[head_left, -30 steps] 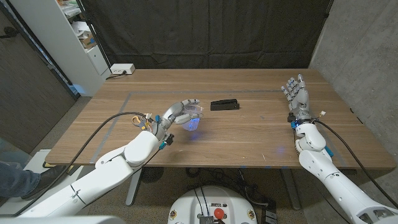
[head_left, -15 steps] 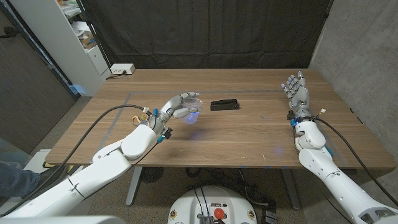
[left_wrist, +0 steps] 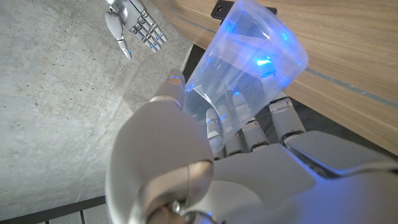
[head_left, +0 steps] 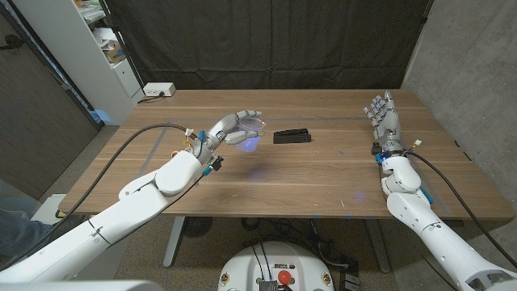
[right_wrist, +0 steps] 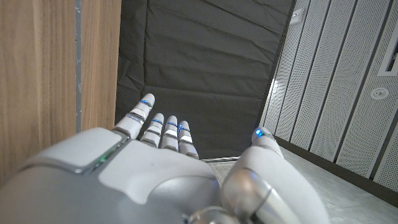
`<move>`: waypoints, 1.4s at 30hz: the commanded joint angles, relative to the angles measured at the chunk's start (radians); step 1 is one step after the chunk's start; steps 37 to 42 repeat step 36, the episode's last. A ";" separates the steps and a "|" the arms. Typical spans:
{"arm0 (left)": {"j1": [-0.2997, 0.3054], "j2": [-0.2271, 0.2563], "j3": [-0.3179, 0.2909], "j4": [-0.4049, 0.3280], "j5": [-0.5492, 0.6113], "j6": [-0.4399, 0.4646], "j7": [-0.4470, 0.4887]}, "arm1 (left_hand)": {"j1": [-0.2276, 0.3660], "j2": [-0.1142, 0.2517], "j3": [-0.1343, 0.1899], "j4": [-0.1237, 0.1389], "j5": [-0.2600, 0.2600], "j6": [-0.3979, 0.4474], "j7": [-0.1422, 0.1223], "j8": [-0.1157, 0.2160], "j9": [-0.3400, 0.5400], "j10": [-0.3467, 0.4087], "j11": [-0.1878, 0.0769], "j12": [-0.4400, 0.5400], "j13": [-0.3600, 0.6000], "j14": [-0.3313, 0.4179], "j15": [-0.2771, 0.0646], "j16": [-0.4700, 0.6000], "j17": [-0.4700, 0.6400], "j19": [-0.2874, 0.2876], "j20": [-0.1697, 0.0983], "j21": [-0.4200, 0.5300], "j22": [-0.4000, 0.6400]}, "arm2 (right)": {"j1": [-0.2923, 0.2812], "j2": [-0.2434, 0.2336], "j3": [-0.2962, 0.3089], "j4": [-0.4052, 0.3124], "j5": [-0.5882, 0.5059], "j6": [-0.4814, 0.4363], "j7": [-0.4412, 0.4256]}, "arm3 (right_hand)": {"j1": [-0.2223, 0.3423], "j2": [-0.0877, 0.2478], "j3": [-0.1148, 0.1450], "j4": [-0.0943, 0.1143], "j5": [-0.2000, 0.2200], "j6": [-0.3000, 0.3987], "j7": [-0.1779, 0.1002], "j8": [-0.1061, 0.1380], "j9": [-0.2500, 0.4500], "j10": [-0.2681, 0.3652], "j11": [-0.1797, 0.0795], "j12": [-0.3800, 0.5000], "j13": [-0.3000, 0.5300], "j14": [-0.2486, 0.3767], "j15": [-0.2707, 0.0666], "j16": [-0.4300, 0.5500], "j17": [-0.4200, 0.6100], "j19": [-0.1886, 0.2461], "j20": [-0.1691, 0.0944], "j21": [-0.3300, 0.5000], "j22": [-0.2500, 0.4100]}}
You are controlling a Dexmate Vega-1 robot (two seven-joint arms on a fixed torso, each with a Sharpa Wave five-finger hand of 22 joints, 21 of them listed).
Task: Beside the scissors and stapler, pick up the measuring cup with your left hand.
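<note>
Clear plastic, lit blue from within the grasp: one measuring cup sits in the left hand, a little left of centre in the head view and raised off the wooden counter. In the left wrist view the cup lies tilted across the hand, its fingers curled under its wall and the thumb closing on it from the other side, so the hand has a firm hold of it.

One black stapler lies flat on the counter just right of the cup, near the middle of the frame and apart from the hand. A yellow-handled thing that may be the scissors peeks out beside the left wrist, mostly hidden by the arm; I cannot tell more.

One right hand stands at the right of the head view, fingers spread and pointing toward the upper edge, holding nothing. The right wrist view shows the same hand with its fingers straight and apart, the counter beside it. That hand also shows small in the left wrist view.

One white power strip lies at the counter's far left corner, near a white shelf unit.
</note>
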State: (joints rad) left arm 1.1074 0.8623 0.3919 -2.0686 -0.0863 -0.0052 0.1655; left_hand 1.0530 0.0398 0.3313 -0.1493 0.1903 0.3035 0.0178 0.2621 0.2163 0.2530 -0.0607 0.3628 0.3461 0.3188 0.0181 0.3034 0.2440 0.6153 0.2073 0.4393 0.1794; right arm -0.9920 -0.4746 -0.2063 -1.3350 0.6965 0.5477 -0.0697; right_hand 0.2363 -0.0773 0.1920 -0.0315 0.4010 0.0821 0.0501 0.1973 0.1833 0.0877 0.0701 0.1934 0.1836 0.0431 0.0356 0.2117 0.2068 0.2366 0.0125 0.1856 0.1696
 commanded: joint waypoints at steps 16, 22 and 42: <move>-0.055 0.009 -0.017 -0.058 0.052 0.036 -0.030 | 0.007 0.007 -0.006 -0.002 -0.004 0.018 -0.005 0.003 0.004 0.019 -0.007 0.011 0.016 0.007 -0.009 0.004 0.001 -0.003 0.002 -0.010 0.001 | 0.049 0.011 -0.012 0.041 -0.003 0.000 0.018 | 0.007 0.007 -0.004 -0.003 0.003 0.006 -0.005 -0.001 0.005 0.006 -0.001 0.001 0.003 0.015 0.001 0.005 0.004 0.008 0.004 0.010 0.003; -0.051 0.007 -0.026 -0.068 0.060 0.027 -0.021 | 0.007 0.008 -0.007 -0.001 -0.004 0.021 -0.002 0.004 0.004 0.017 -0.006 0.010 0.018 0.008 -0.008 0.004 0.001 -0.003 0.002 -0.012 0.001 | 0.047 0.005 -0.007 0.034 -0.004 0.001 0.014 | 0.007 0.008 -0.004 -0.003 0.003 0.006 -0.006 -0.001 0.005 0.006 -0.001 0.001 0.003 0.015 0.002 0.005 0.004 0.009 0.004 0.010 0.003; -0.044 0.003 -0.028 -0.061 0.057 0.006 -0.031 | 0.006 0.010 -0.007 0.000 -0.004 0.023 -0.004 0.003 0.005 0.017 -0.007 0.009 0.025 0.010 -0.008 0.003 0.001 -0.006 0.002 -0.018 0.001 | 0.014 -0.006 -0.001 0.001 -0.012 -0.003 -0.009 | 0.009 0.011 -0.005 -0.003 0.003 0.011 -0.003 0.000 0.005 0.009 0.001 0.002 0.003 0.017 0.001 0.005 0.005 0.010 0.003 0.011 0.003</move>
